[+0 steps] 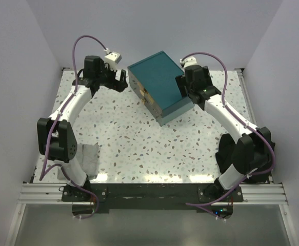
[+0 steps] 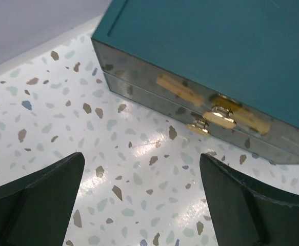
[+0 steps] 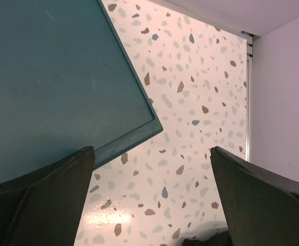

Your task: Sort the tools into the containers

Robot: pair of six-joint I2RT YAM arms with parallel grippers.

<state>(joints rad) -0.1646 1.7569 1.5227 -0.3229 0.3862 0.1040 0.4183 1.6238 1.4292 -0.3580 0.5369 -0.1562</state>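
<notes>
The two dark fingers (image 2: 41,200) of the left gripper (image 2: 141,159) fill the bottom corners of the left wrist view. They are spread wide with nothing between them but speckled table (image 2: 46,102). This released pincer sits just in front of the teal box (image 2: 216,41), on the side of its drawer face, and does not touch it.

That face carries two clear drawers, an upper drawer (image 2: 139,77) stacked on a lower drawer (image 2: 149,100). Each has a small brass knob, the upper knob (image 2: 219,117) and the lower knob (image 2: 198,128) close together. Both drawers look pushed in flush with the box. Behind the glossy fronts are pale yellow shapes (image 2: 177,89) that may be tool handles, though reflections make this hard to tell.

The right gripper (image 3: 152,151) is on the opposite side of the box, also gaping wide and holding nothing. One of its fingers overlaps the box's lid in the right wrist view, and the other is over bare table beside the box's corner. I cannot tell whether it touches the lid.

From above, the box stands at the far middle of the table, turned at an angle, with its drawer face towards the left arm. A grey folded cloth (image 1: 90,154) lies well apart from the box, towards the near left, by the left arm's base.
</notes>
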